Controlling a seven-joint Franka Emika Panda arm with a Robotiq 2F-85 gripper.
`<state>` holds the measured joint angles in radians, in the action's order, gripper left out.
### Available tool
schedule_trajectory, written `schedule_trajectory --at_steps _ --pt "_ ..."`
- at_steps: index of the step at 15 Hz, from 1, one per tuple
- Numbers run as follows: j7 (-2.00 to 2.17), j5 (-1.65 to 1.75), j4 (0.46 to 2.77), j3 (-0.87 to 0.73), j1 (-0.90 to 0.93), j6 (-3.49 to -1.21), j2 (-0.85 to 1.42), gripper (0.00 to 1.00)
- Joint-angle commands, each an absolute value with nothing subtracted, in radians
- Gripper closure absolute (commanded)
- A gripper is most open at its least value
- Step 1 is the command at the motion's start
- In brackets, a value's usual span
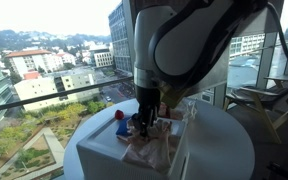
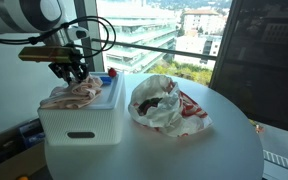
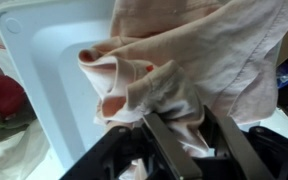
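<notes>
A pink-beige cloth [image 3: 194, 60] lies bunched over the rim of a white plastic bin [image 3: 44, 60]. In the wrist view my gripper [image 3: 189, 135] comes in from below, and a fold of the cloth fills the gap between its two dark fingers [image 3: 162, 140]. In both exterior views the gripper [image 2: 72, 75] hangs straight down over the bin [image 2: 79, 125], its tips in the cloth [image 2: 76, 92]. The gripper hides only a little of the bin in an exterior view, where the gripper [image 1: 146, 120] meets the cloth [image 1: 149, 142].
A crumpled white and red bag [image 2: 162, 105] with something dark inside lies beside the bin on the round white table [image 2: 184, 150]. A small blue object and a small red one stand on top of the bin. Large windows close in the table's far side.
</notes>
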<state>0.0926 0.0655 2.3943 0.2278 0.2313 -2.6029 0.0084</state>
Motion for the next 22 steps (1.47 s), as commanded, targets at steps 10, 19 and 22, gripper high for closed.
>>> schedule_trajectory --at_steps 10,19,22 --pt "0.08 0.143 2.386 0.212 0.224 -2.523 0.061 0.0" --pt "0.093 0.147 2.34 0.209 0.227 -2.453 0.098 0.51" --pt "0.096 0.132 2.334 0.21 0.227 -2.447 0.089 0.73"
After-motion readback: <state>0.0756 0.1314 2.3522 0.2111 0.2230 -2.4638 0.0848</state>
